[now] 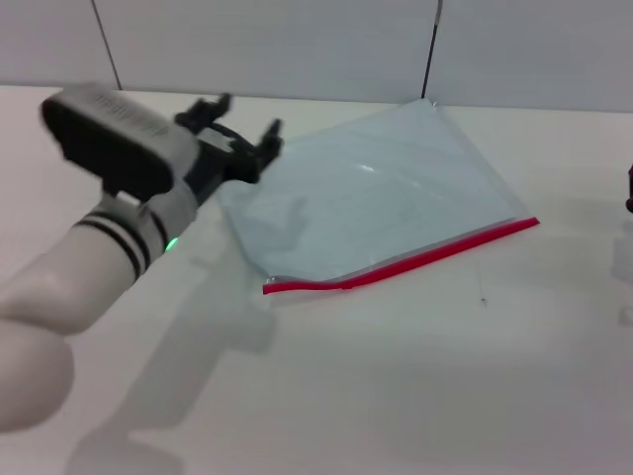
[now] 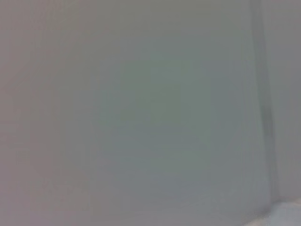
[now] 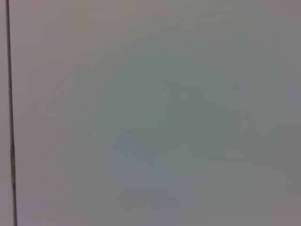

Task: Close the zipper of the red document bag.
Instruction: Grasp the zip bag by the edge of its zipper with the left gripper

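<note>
Above bag's left corner: left gripper [image 1: 244, 123] spread, zipper [image 1: 401, 265] unobstructed.

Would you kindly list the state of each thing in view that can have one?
Bag: lying flat on the table, untouched.
Zipper: runs along the bag's near edge; open or closed cannot be told.
Left gripper: open, empty, raised beside the bag's left corner.
Right gripper: barely at the head view's right edge; state cannot be told.

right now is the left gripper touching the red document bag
No. In the head view the left gripper overlaps the red document bag's far-left corner, open, seemingly above it; no contact shows.
</note>
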